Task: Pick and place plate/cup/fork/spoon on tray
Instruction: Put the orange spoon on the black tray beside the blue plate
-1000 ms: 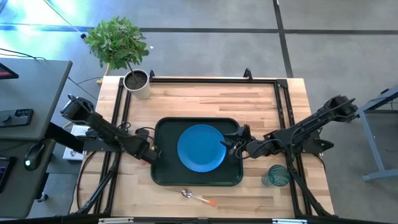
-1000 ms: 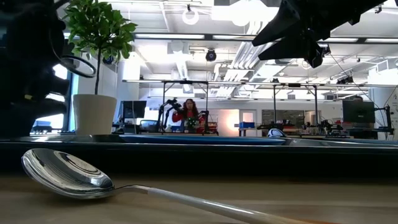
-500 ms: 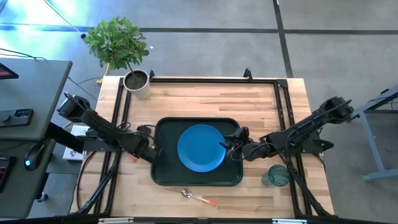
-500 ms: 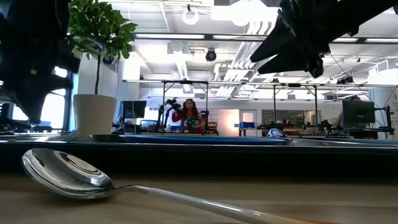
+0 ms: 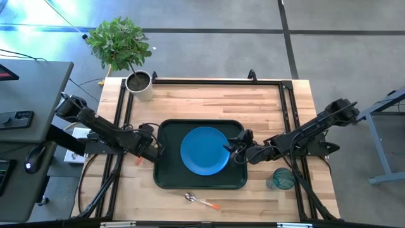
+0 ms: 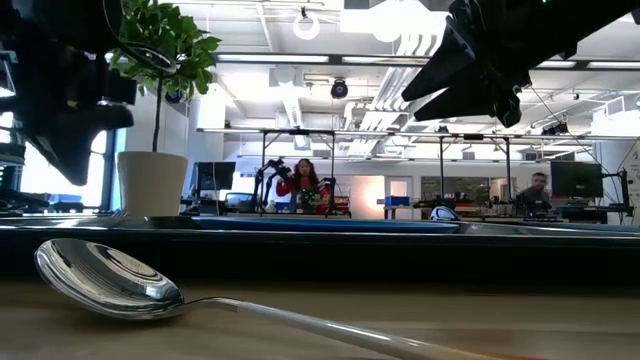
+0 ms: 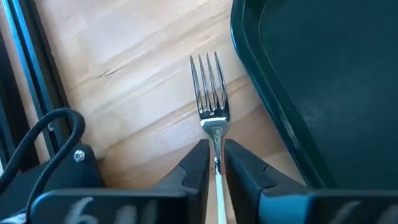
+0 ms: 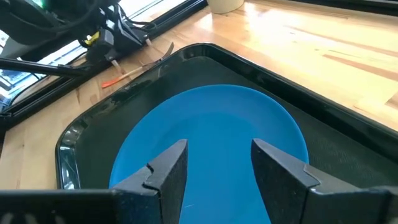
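1. The left gripper [image 7: 214, 163] is above the slim metal fork with silver tines and an orange handle [image 7: 209, 99], near its thin neck, just below the tines.
2. The fork is just beside the left rim of the big dark green tray with rounded corners [image 7: 261, 106], on the wooden tabletop [image 7: 137, 74]. It is lying flat.
3. To do this step well, I think the left gripper should lift the fork high enough to clear the raised rim, carry it sideways, and put it down on bare green tray next to the round flat bright blue plate [image 5: 204, 150].
4. Let go only when the fork is low, so it does not bounce.
5. The right gripper [image 8: 217, 165] is part open over the plate and holds nothing. It should keep out of the way.
6. The shiny spoon with an orange-ended handle [image 5: 201, 201] and the small see-through teal cup [image 5: 282, 178] wait on the tabletop.
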Motion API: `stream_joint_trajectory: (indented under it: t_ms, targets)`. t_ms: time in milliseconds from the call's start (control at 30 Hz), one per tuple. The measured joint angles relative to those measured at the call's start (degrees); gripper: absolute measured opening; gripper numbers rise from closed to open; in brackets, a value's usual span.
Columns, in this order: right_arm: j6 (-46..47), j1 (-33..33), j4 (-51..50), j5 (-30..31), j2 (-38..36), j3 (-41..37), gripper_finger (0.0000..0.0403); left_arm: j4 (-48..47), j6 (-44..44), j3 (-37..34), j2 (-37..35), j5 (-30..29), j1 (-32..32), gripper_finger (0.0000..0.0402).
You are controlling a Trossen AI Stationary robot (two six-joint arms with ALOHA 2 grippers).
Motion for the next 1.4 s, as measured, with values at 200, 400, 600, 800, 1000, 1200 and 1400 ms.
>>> stream_joint_trajectory:
  t_ms: [200, 400, 600, 800, 1000, 1200, 1400]
  targets:
    - [0.0, 0.0, 0.0, -0.3, 0.0, 0.0, 0.0169, 8.6, 2.3, -6.9, 0.1, 4.1, -0.1, 0.0079]
    - [0.0, 0.0, 0.0, 0.0, 0.0, 0.0, 0.0169, 13.2, 6.1, -10.6, 0.1, 6.4, -0.1, 0.0077]
    - [-0.6, 0.0, -0.3, 0.1, 0.0, 0.0, 0.0169, 12.9, 9.0, -10.7, 0.0, 6.8, 0.0, 0.0064]
    - [-2.2, -0.1, 0.4, -8.1, 0.4, 0.0, 0.0169, 10.2, 12.6, -7.7, -0.2, 6.7, -0.1, 0.0054]
    - [-14.4, 4.2, 12.8, -21.4, 9.7, 2.2, 0.0159, 5.9, 19.2, 1.1, -0.5, -1.6, -0.1, 0.0043]
    - [-17.0, 7.4, 1.5, -23.6, 22.4, 16.0, 0.0137, 10.7, 28.7, 7.7, -0.5, -5.5, -0.5, 0.0036]
    - [-17.2, 9.2, -17.7, -23.6, 34.4, 33.6, 0.0115, 15.6, 31.6, 7.2, 0.1, -3.6, -3.5, 0.0035]
